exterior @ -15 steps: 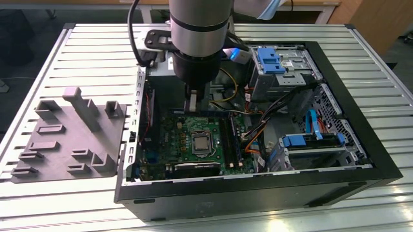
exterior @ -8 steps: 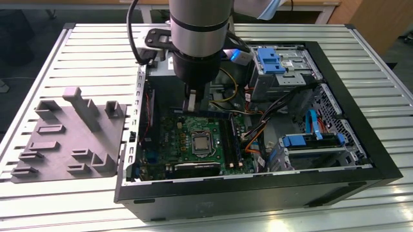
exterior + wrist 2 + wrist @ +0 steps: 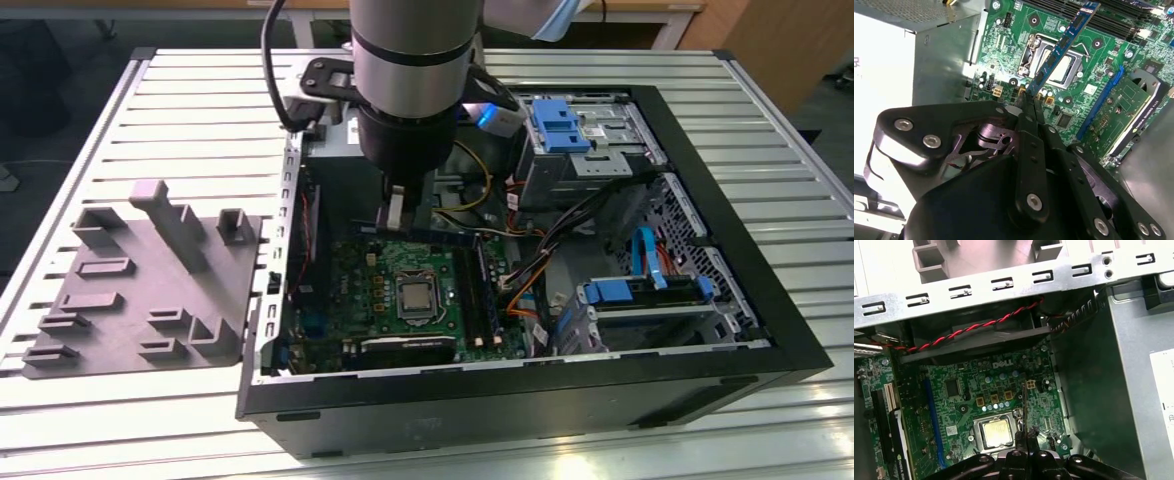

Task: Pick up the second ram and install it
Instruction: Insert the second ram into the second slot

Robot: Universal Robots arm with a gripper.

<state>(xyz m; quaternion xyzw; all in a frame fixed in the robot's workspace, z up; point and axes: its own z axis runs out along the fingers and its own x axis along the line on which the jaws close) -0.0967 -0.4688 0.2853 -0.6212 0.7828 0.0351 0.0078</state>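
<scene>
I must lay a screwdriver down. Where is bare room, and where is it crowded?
Free: slatted table around the grey fixture and at the exterior view's right of the case. Crowded: inside the case, where the claw holds the ram.

**Exterior view:** high and well back, angled down on the open computer case [image 3: 534, 400] on the table [image 3: 134, 120].

**2 wrist views:** close above the motherboard [image 3: 1004, 50], sighting down the end effector [image 3: 1029, 100] that grips the second ram [image 3: 1064, 47]. The first wrist view faces the case fan [image 3: 979, 342]; the second wrist view faces the opposite way, toward the memory slots [image 3: 1124, 25].

All 3 views share the processor socket [image 3: 416, 296].
</scene>
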